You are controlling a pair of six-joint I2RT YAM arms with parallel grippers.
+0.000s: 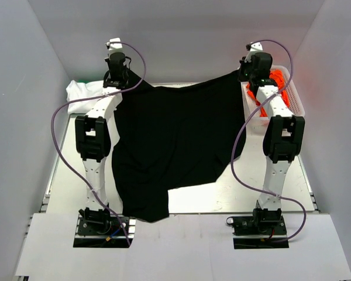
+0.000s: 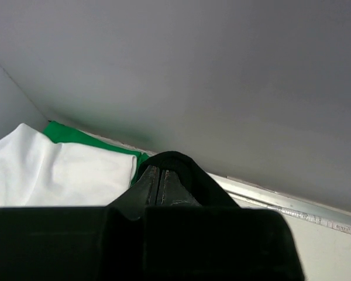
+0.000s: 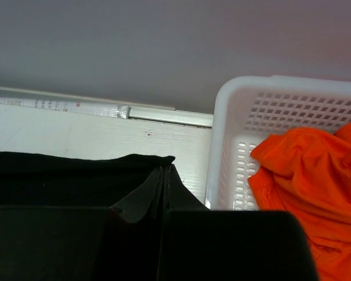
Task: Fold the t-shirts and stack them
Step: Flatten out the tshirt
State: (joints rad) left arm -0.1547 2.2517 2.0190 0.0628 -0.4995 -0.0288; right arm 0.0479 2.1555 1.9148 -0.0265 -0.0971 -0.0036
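Note:
A large black t-shirt (image 1: 175, 146) hangs stretched between my two grippers, lifted at the far side of the table and draping down toward the near edge. My left gripper (image 1: 121, 82) is shut on its far left corner; in the left wrist view (image 2: 158, 175) black cloth wraps over the tips. My right gripper (image 1: 245, 75) is shut on the far right corner, which shows in the right wrist view (image 3: 165, 170). A white t-shirt (image 2: 52, 172) lies on a green t-shirt (image 2: 76, 136) at the far left. Orange t-shirts (image 3: 310, 181) fill a basket.
A white perforated basket (image 1: 297, 102) stands at the far right, next to my right gripper. The white and green shirts (image 1: 85, 89) lie in the far left corner. Grey walls enclose the table (image 1: 222, 193) on three sides.

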